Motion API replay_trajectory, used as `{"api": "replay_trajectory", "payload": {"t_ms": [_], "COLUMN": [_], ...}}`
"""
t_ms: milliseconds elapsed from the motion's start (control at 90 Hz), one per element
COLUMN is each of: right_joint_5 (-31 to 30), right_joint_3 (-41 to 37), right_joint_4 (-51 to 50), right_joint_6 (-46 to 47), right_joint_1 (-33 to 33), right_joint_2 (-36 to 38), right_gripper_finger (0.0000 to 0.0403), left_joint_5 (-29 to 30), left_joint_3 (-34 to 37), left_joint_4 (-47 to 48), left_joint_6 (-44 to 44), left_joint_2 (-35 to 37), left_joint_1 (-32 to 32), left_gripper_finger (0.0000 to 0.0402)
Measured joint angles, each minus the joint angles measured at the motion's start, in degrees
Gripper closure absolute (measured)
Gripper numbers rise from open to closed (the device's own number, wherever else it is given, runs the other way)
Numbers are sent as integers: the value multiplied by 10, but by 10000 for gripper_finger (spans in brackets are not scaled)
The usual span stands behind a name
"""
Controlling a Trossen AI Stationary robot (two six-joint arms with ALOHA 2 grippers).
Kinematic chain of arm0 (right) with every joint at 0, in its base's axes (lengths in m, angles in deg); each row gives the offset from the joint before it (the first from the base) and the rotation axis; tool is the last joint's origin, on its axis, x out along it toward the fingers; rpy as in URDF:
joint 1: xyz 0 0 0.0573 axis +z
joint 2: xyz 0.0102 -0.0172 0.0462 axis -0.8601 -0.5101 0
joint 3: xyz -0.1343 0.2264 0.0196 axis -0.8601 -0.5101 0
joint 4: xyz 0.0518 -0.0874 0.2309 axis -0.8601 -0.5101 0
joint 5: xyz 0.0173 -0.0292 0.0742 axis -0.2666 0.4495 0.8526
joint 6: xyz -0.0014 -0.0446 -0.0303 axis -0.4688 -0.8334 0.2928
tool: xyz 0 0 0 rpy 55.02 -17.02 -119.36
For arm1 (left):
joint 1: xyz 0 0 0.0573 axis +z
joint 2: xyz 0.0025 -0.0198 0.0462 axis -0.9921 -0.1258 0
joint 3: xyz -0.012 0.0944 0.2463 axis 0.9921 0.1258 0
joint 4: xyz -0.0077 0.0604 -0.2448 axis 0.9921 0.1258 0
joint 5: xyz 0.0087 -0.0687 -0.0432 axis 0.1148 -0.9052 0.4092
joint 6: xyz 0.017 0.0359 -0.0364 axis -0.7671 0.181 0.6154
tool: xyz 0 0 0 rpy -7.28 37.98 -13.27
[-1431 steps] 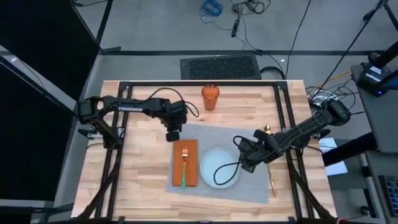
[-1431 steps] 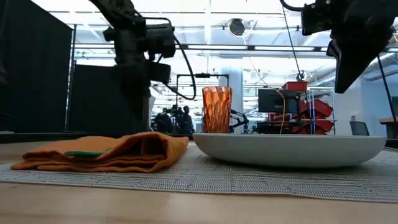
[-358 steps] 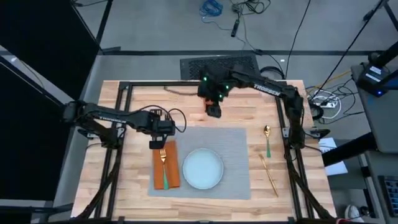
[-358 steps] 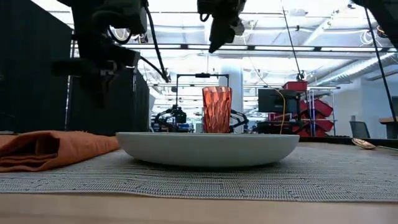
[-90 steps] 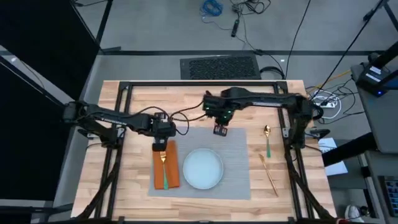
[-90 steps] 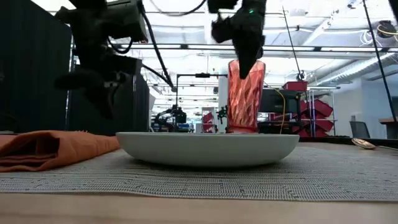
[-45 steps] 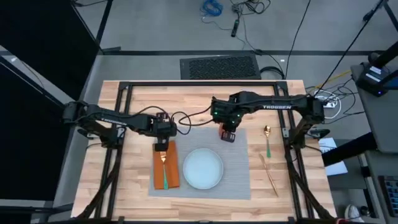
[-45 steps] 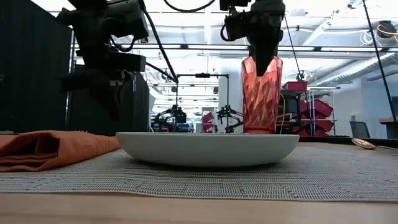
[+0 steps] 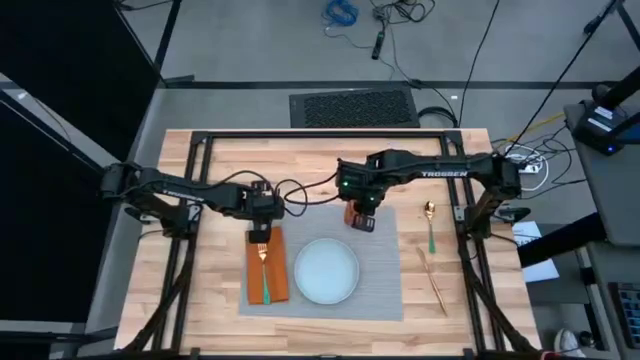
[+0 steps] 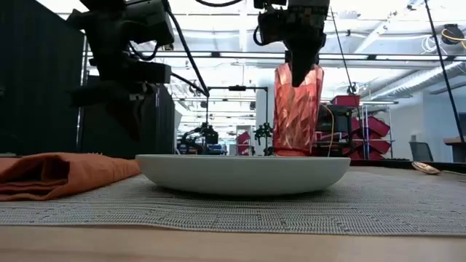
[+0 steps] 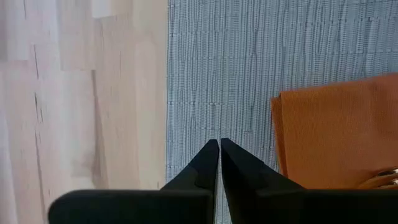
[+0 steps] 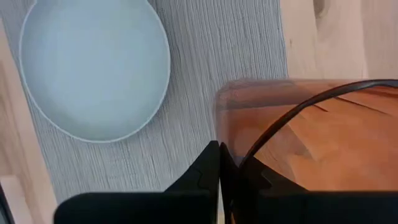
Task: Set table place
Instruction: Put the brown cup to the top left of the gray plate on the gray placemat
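right wrist view shows right gripper (image 12: 220, 152) pinching tumbler (image 12: 323, 137) rim.

Robotics lab or workshop: bare concrete floor (image 9: 250, 50) strewn with cables (image 9: 340, 14), ceiling beams, red parts bins (image 10: 364, 124), monitor (image 10: 317, 116) behind the desk (image 9: 310, 160).

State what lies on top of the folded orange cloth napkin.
A gold fork with a green handle lies on the folded orange cloth napkin. The left pincer overhangs the napkin's far end, hiding that part.
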Motion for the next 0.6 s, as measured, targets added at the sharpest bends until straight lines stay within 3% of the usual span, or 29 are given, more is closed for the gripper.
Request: {"api": "replay_trajectory", "payload": {"t_ms": [478, 600], "right_joint_5": [11, 11], "right_joint_3": [2, 0], "right_joint_4": [-4, -3], "right_joint_6": [-8, -4], "right_joint_1": [0, 2], "right_joint_2": [-34, -34], "right_gripper_finger": [402, 386], "left_joint_5": [0, 0], "left_joint_3": [0, 0], "left_joint_4": [-2, -3], "left_joint_6": [2, 1], "left_joint_2": [0, 0], "left_joint_1": [0, 0], "left_gripper_finger": [398, 398]}}
